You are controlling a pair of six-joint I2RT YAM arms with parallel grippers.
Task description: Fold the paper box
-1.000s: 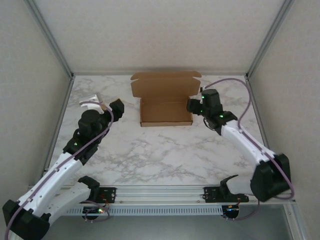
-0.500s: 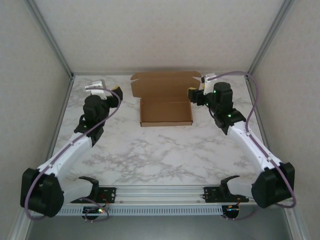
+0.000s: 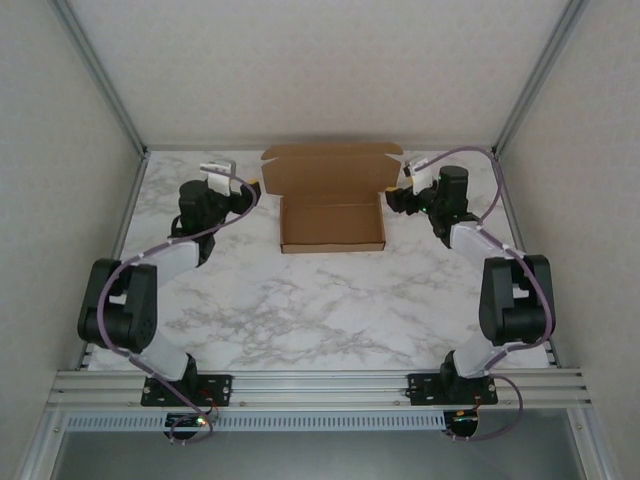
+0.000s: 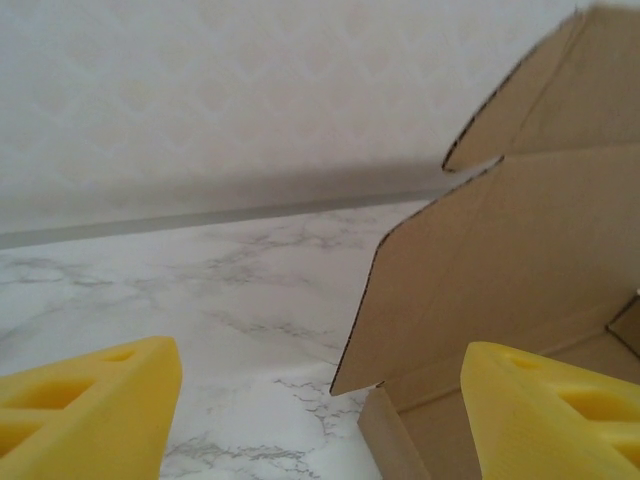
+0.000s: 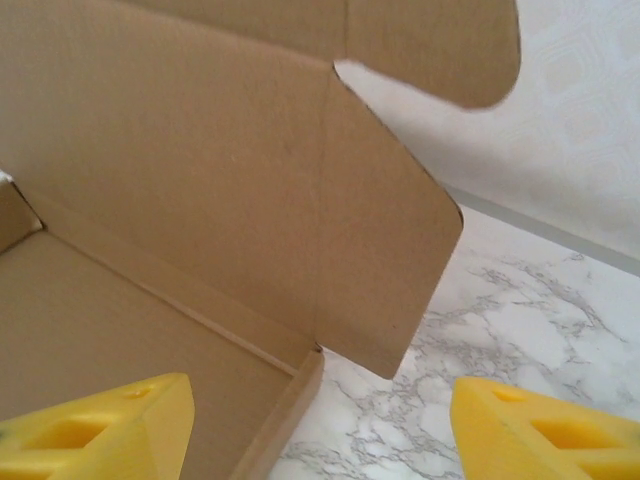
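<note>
The paper box [image 3: 332, 225] sits at the far middle of the table [image 3: 300, 310], long side running left to right, lid [image 3: 330, 172] standing up at the back. We have the left gripper [image 3: 244, 191] just beside its left end and the right gripper [image 3: 394, 197] just beside its right end, both jaws wide apart and empty. The right one may be a bit nearer, but it's hard to tell.

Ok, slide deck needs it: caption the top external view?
Left gripper and right gripper, both open, flank the brown cardboard mailer box, lid upright.
</note>
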